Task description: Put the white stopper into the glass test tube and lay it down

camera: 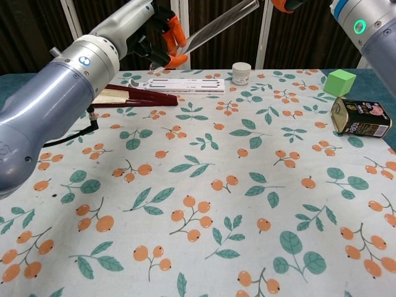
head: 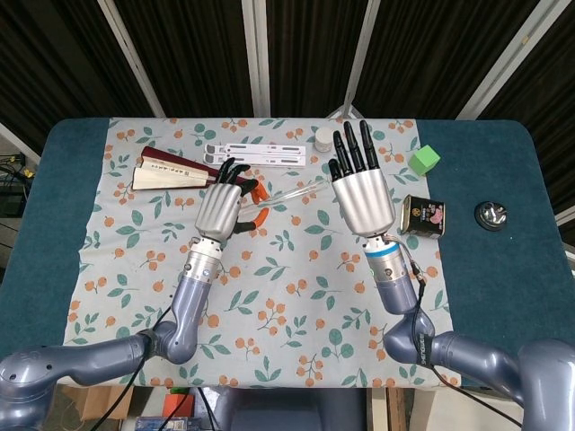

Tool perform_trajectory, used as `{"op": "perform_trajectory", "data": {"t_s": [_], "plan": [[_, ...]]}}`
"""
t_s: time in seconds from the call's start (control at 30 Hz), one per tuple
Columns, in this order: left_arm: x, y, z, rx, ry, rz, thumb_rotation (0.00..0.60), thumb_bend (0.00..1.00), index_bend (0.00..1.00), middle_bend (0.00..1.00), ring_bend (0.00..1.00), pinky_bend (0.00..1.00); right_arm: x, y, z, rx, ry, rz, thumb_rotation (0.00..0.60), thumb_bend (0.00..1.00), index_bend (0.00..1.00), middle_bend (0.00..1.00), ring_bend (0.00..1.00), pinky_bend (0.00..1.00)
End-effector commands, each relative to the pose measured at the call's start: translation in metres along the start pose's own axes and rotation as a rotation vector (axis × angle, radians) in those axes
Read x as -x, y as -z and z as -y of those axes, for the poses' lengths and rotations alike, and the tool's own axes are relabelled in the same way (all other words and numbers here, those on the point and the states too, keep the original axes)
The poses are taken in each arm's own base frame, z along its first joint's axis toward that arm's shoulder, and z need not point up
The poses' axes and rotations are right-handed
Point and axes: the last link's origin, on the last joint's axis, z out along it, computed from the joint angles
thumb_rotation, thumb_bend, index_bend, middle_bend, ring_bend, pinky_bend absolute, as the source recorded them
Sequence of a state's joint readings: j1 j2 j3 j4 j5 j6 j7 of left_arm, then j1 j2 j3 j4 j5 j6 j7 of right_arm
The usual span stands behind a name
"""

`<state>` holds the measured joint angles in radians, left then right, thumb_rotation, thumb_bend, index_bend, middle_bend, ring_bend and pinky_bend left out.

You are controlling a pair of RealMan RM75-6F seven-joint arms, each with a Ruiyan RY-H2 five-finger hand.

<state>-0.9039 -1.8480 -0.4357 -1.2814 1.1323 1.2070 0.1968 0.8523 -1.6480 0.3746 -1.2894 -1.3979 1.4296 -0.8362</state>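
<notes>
My left hand point(head: 220, 208) point(camera: 154, 31) is raised above the floral cloth and grips the lower end of the glass test tube point(head: 292, 192) point(camera: 216, 25) with its orange-tipped fingers. The tube slants up and to the right, towards my right hand point(head: 361, 199). In the head view that hand shows its back with the fingers stretched upward. In the chest view only its orange fingertips point(camera: 281, 5) show at the top edge, right by the tube's upper end. No white stopper is visible in either hand; the right palm is hidden.
At the back lie a white folding stand point(head: 256, 154) point(camera: 179, 83), a folded fan point(head: 171, 171) point(camera: 133, 96) and a small white jar point(head: 322, 138) point(camera: 241, 73). To the right are a green cube point(head: 424, 160) point(camera: 340, 81), a tin point(head: 422, 215) point(camera: 361, 117) and a round metal object point(head: 491, 215).
</notes>
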Motion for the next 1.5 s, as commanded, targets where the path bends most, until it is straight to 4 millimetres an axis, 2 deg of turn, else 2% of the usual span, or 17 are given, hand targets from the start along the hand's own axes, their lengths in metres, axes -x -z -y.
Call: {"op": "perform_trajectory", "data": {"t_s": [0.03, 0.93, 1.5], "plan": [[-0.0004, -0.0001, 0.0003, 0.000, 0.001, -0.002, 0.600, 0.60, 0.64, 0.65, 0.17, 0.00, 0.0001, 0.0001, 0.0001, 0.000, 0.000, 0.000, 0.600, 0.42, 0.75, 0.23, 0.00, 0.00], [-0.0020, -0.0021, 0.0061, -0.011, -0.011, -0.008, 0.600, 0.60, 0.63, 0.65, 0.17, 0.00, -0.0011, -0.0003, -0.0002, 0.000, -0.001, 0.000, 0.600, 0.42, 0.75, 0.23, 0.00, 0.00], [-0.0009, -0.0028, 0.0014, 0.001, -0.001, -0.008, 0.600, 0.60, 0.64, 0.66, 0.17, 0.00, -0.0010, 0.0016, 0.0013, -0.009, 0.002, 0.005, 0.600, 0.42, 0.75, 0.23, 0.00, 0.00]]}}
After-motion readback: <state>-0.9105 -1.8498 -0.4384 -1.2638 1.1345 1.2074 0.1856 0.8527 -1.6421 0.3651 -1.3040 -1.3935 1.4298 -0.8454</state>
